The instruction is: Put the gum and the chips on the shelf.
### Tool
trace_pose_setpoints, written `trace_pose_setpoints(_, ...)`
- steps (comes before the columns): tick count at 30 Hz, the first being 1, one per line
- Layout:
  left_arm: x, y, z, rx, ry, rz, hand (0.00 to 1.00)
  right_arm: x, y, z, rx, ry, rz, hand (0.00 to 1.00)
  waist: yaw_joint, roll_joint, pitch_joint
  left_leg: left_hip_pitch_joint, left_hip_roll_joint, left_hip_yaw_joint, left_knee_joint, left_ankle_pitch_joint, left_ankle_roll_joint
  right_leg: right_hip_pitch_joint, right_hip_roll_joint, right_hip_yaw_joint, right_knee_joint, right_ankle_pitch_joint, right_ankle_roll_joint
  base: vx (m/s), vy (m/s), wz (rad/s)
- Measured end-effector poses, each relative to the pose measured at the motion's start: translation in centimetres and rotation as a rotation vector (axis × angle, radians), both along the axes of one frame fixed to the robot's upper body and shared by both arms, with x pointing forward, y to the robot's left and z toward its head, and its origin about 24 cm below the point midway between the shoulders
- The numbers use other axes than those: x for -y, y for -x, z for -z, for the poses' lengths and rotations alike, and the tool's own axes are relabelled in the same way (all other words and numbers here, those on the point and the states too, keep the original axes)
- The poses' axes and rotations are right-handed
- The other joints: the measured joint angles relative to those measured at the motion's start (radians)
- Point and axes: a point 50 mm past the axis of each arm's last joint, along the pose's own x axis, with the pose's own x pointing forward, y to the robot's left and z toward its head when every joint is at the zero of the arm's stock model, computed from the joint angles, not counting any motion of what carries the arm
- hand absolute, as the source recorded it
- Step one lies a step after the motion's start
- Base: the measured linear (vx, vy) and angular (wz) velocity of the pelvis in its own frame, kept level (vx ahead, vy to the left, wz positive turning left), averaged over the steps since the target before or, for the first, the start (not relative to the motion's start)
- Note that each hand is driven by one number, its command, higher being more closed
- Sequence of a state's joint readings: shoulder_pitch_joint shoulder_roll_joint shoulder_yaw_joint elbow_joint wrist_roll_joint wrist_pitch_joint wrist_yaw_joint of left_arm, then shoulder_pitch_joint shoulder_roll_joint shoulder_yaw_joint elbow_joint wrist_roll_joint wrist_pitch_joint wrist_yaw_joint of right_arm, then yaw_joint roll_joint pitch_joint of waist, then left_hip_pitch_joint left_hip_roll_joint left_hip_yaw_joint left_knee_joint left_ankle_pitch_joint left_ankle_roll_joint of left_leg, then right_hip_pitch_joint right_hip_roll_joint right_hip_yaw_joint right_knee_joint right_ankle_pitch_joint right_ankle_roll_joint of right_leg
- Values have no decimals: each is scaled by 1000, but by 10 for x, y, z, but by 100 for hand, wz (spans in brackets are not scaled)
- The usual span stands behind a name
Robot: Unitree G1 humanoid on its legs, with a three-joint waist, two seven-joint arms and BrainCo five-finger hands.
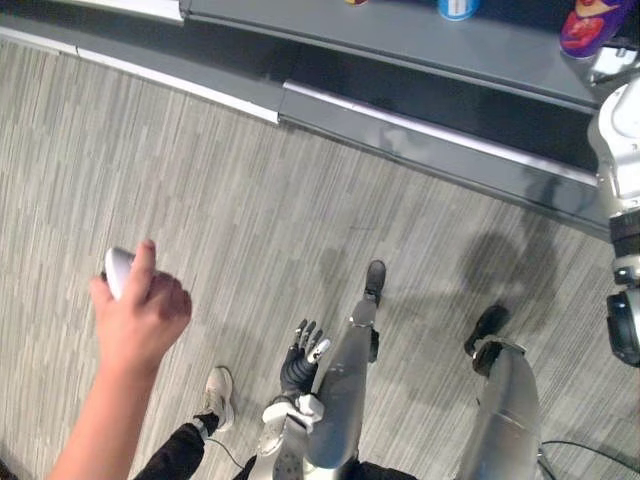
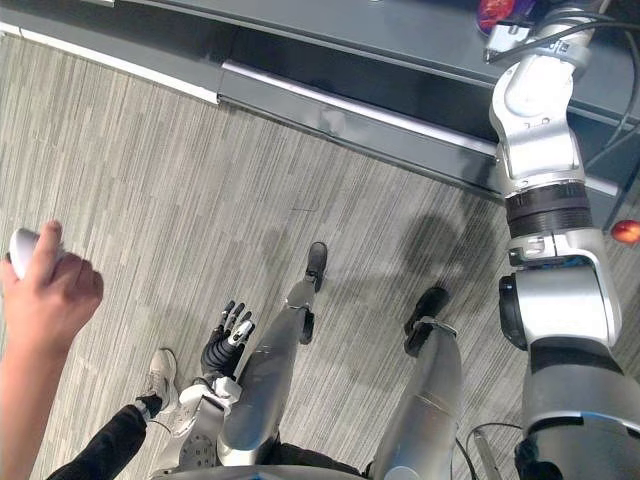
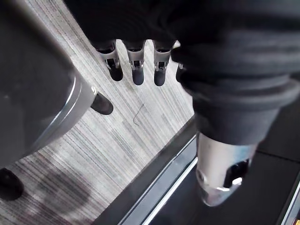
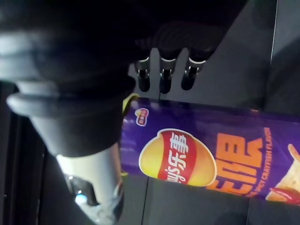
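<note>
The right robot hand [image 4: 161, 77], fingers slack, sits just beside the chips [image 4: 211, 164] standing upright on the shelf [image 4: 229, 61]; best draw straight clear, lest it tip them; the left robot hand [image 3: 136, 70] hangs loose.

The chips [image 4: 211, 159], a purple tube with a red-and-yellow logo and orange lettering, stand upright on the dark grey shelf [image 1: 350, 30]. To their left stands what looks like the gum [image 1: 458, 8], a blue-and-white tub.
</note>
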State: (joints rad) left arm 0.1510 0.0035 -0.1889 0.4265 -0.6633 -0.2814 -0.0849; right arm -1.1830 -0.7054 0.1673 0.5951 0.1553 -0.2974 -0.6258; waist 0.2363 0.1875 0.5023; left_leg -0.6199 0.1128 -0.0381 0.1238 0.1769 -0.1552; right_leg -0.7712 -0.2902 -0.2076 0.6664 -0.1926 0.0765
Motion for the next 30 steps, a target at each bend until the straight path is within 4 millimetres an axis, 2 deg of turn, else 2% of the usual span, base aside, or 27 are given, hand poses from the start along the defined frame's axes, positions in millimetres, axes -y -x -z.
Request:
trace_pose_setpoints(5, 4, 0, 0, -1, 3, 14, 0, -9, -5, 10, -14, -29, -57, 0, -12, 0, 0, 48, 8, 16, -13, -5, -2, 34, 10, 11, -7, 1, 0, 39, -58, -11)
trace_pose_setpoints(7, 6, 0, 0, -4, 5, 20, 0, -6, -6, 15, 1, -104, -115, 0, -18, 0, 0, 70, 8, 24, -19, -5, -2, 47, 10, 15, -9, 1, 0, 31, -58, -10)
trace_pose_setpoints(11, 9, 1, 0, -3, 5, 34, 0, -2, -4, 19, 38, -169, -123, 0, -24, 0, 0, 102, 9, 28, -40, -3, -2, 71, 11, 15, -17, 1, 0, 29, -53, -3)
trace_pose_setpoints(15, 14, 1, 0, -9, 10, 39, 0, -12, -3, 22, 62, -187, -161, 0, -34, -2, 0, 157, 8, 33, -68, -1, -2, 118, 11, 15, -30, 1, 1, 40, -50, -3)
trace_pose_setpoints(19, 17, 2, 0, -17, 14, 29, 0, -18, 2, 37, 106, -260, -218, 0, -44, -7, 1, 220, 9, 47, -89, -3, 0, 177, 16, 15, -58, -1, 6, 41, -41, -9)
trace_pose_setpoints(23, 13, 2, 1, -24, 5, 17, 0, -44, 2, 59, 73, -249, -345, 0, -63, -44, -1, 281, 22, 54, -102, -12, -2, 245, 38, 12, -96, 5, 8, 62, -47, -13)
trace_pose_setpoints(27, 5, 6, 9, -70, -50, 42, 0, -84, -2, 101, -105, -97, -543, 0, -100, -74, -2, 375, 50, 54, -103, -43, -6, 382, 84, -1, -195, 35, 16, 69, -18, -15)
trace_pose_setpoints(28, 0, 6, 10, -80, -87, 55, 0, -93, 2, 120, -178, -43, -607, 0, -105, -91, -4, 400, 65, 57, -104, -53, -8, 432, 103, -5, -253, 51, 20, 71, 17, -16)
trace_pose_setpoints(30, -7, 7, 12, -92, -132, 66, 0, -101, 7, 143, -252, -5, -671, 0, -117, -112, -6, 432, 73, 63, -107, -63, -7, 481, 120, -6, -303, 70, 25, 88, 32, -14)
